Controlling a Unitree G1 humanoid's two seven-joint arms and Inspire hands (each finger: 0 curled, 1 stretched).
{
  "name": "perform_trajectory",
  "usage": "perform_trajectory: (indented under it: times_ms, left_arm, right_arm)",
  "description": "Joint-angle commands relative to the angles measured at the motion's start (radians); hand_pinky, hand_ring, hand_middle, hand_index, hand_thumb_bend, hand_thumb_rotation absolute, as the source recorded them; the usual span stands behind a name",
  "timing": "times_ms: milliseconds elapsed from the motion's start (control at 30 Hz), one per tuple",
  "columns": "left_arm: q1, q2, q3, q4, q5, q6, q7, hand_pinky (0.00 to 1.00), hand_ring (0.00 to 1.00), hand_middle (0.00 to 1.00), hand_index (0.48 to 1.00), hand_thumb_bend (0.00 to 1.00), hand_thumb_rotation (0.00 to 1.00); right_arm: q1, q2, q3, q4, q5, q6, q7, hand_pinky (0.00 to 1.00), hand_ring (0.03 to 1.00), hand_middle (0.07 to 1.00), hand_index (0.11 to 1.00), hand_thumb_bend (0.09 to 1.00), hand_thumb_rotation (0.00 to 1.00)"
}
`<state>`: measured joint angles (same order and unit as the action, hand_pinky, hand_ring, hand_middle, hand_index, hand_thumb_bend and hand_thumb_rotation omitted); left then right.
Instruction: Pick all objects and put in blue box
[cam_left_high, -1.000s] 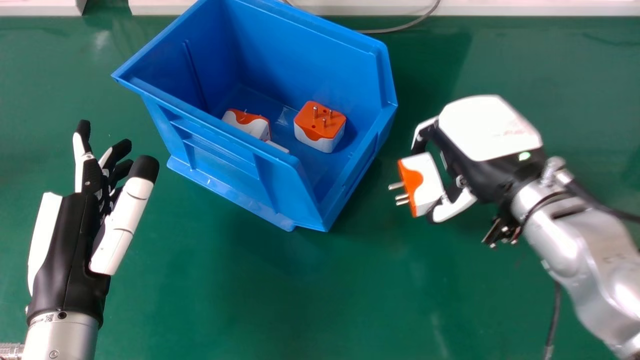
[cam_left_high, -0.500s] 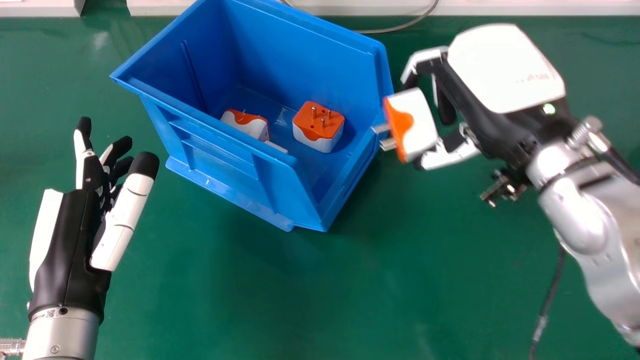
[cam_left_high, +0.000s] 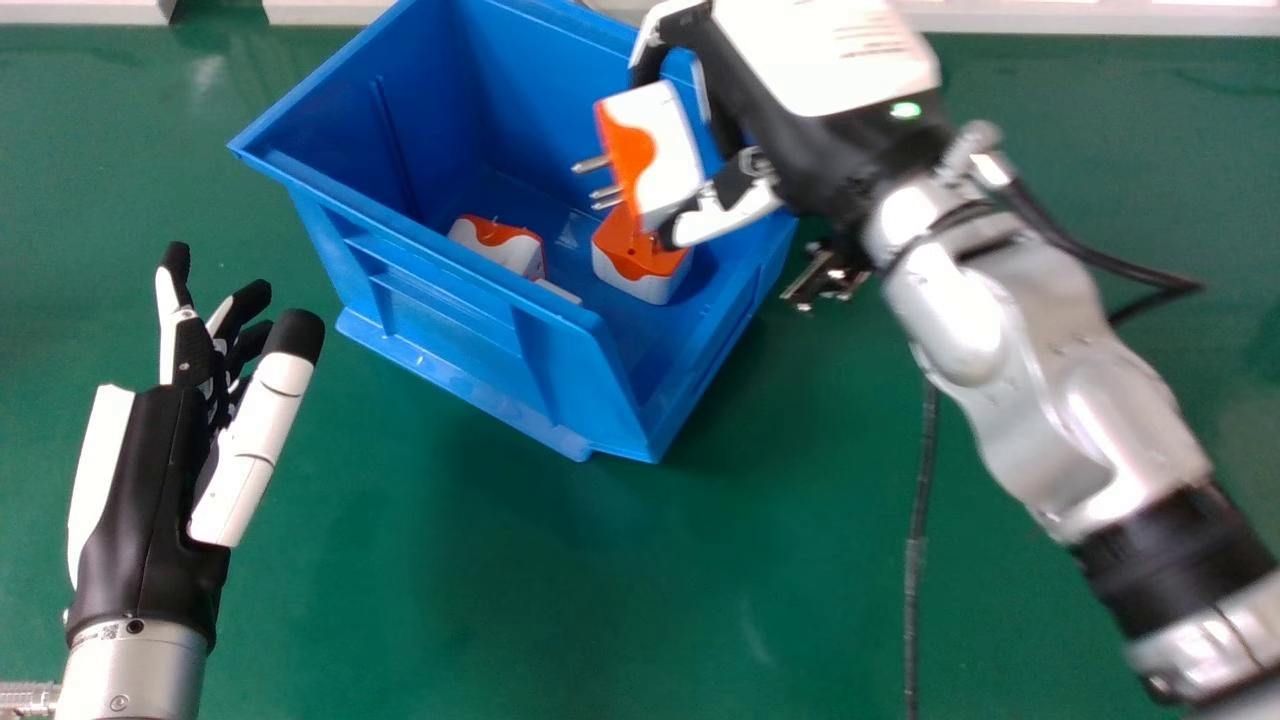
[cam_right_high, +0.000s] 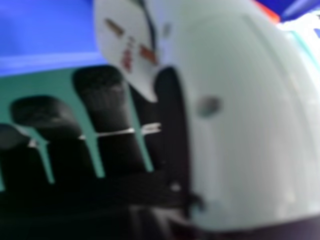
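Observation:
Above the right part of the blue box (cam_left_high: 450, 290), my right hand (cam_left_high: 740, 100) is shut on an orange and white plug adapter (cam_left_high: 665, 150), its pins pointing left. In the right hand view, the held adapter (cam_right_high: 122, 42) lies against the thumb of my right hand (cam_right_high: 240, 115). Inside the box rest another adapter (cam_left_high: 640, 270), partly covered by the held one, and a second adapter (cam_left_high: 510, 250) near the front wall, with a white piece beside it. My left hand (cam_left_high: 150, 480) is open over the table at the left.
The green table (cam_left_high: 480, 600) stretches in front of the box. A white ledge (cam_left_high: 1100, 18) runs along the back edge. A black cable (cam_left_high: 915, 560) hangs below the right forearm.
My right hand has moved up and left with the adapter, from right of the box to above it. The left hand and the box have hardly shifted.

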<state>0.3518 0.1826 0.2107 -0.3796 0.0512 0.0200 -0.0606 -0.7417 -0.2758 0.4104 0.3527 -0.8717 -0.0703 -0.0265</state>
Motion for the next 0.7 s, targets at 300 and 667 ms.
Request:
perform_trajectory:
  times_ms: [300,667]
  left_arm:
    - [0.029,-0.013,-0.006,-0.072,0.001,0.011,0.001,0.87,0.91,0.94,0.922,0.75,0.90]
    - [0.030,-0.012,-0.007,-0.074,0.004,0.011,0.002,0.87,0.91,0.94,0.922,0.75,0.90]
  right_arm:
    - [-0.155,0.059,0.089,0.161,-0.083,0.059,-0.064,0.69,0.851,0.910,0.863,0.650,0.68]
    - [-0.150,0.054,0.126,0.137,-0.126,0.119,-0.042,1.00,1.000,1.000,1.000,0.639,0.96]
